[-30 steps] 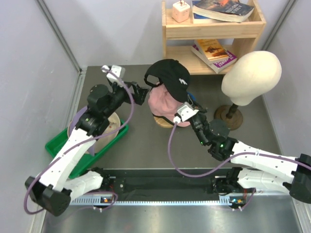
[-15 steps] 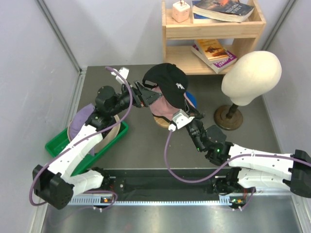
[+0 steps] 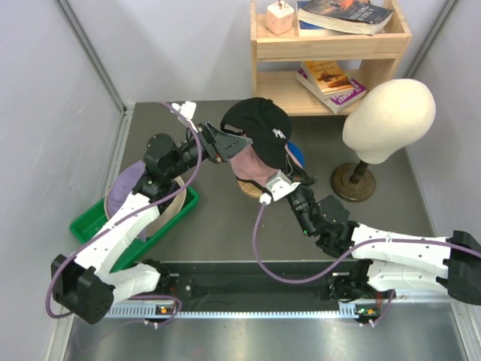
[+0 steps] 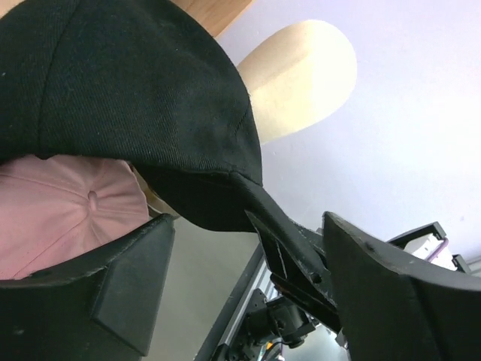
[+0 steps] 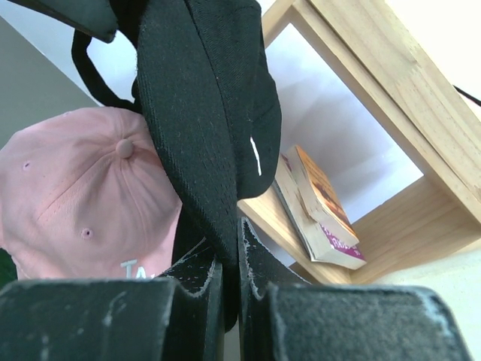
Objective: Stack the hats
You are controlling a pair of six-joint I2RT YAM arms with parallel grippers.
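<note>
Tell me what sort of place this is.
Probably a robot lab test cell, not a home: two arms bolted to a table walled by plain grey panels, with staged props like a wooden shelf of books and a mannequin head.

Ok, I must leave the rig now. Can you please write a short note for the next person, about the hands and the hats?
Right hand: shut on the brim of the black cap.
Left hand: open, at the black cap's back edge, not gripping.
Hats: the black cap hangs over the pink cap, which sits on a wooden base; a blue cap lies beside it; a purple hat is in the green tray.
Done: black cap is above the pink one, not yet seated.
Left: seat it, release, then stack the blue and purple hats.
</note>
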